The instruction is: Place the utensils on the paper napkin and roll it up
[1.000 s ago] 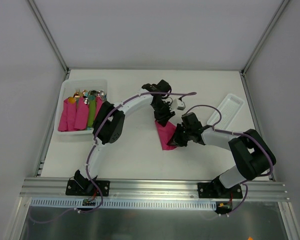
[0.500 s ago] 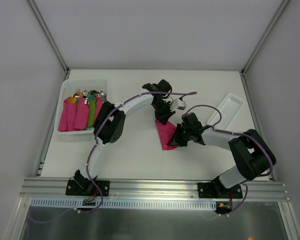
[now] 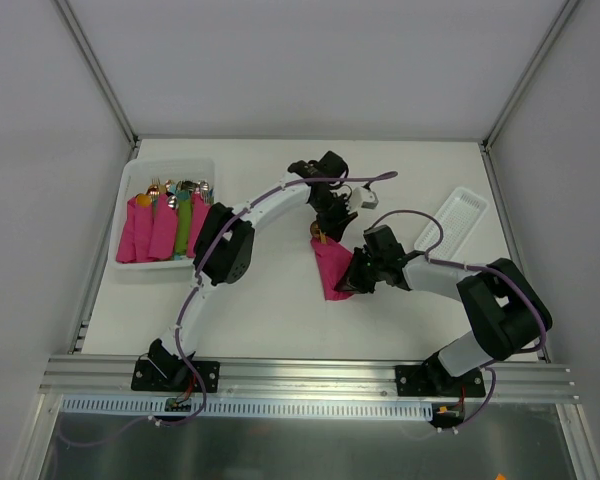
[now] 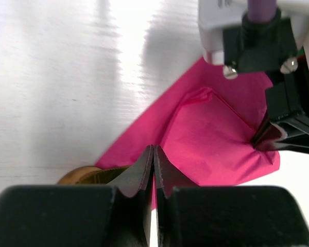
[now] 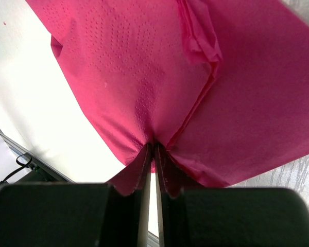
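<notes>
Magenta paper napkin (image 5: 134,77) is pinched in your right gripper (image 5: 153,149). Your left gripper (image 4: 153,152) is clenched on nothing visible, with the utensils (image 4: 81,175) mostly hidden beside its fingers.

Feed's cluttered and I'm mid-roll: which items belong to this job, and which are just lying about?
Job: paper napkin, pinched by right tool; utensils, gold tip at its edge; left tool, shut.
Lying about: bin of rolled bundles; white tray.

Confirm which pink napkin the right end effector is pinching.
The loose paper napkin mid-table, pinched at its edge by the right end effector; the other pink bundles sit in the white bin at left.
</notes>
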Action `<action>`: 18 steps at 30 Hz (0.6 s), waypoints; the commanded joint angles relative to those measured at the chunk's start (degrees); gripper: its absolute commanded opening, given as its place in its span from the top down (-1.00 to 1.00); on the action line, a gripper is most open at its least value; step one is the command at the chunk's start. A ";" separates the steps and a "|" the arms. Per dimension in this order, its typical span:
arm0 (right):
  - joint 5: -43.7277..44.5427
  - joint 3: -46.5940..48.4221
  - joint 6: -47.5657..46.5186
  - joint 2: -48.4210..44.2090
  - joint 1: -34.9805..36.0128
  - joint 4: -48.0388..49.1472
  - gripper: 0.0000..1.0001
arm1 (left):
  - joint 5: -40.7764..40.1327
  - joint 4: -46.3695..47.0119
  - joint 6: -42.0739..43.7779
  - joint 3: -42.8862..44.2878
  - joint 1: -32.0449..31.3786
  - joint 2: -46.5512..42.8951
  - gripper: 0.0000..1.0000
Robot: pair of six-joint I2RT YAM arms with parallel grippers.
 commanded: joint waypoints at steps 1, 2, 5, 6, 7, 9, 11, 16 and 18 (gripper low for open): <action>3.87 -3.25 -2.80 2.17 0.29 -7.61 0.83 | 1.69 -0.39 -1.32 3.86 0.86 1.24 1.00; 3.87 -3.25 -2.80 1.99 0.29 -7.52 0.83 | 1.59 -0.39 -1.23 4.04 0.86 1.41 1.00; 3.96 -3.33 -2.80 1.90 0.20 -7.61 0.83 | 1.25 -0.39 -1.06 4.30 0.86 1.94 1.00; 3.87 -3.42 -2.80 1.90 0.29 -7.61 0.83 | 0.98 -0.39 -0.97 4.48 0.86 2.20 1.00; 3.87 -3.42 -2.80 1.82 0.29 -7.61 0.83 | 0.98 -0.39 -0.88 4.56 1.03 2.29 1.00; 3.87 -3.33 -2.80 1.99 0.20 -7.52 0.83 | 1.94 -0.48 -0.79 4.22 1.29 1.95 1.00; 3.87 -3.16 -2.80 2.17 0.29 -7.52 0.83 | 2.65 -0.57 0.34 2.56 2.00 0.28 0.67; 3.70 -2.72 -2.88 2.61 0.29 -7.61 0.84 | 4.49 -0.92 6.05 -2.98 3.40 -4.81 0.15; 3.70 -2.72 -2.88 2.52 0.29 -7.61 0.84 | 5.28 -1.53 8.42 -6.06 3.84 -6.13 0.02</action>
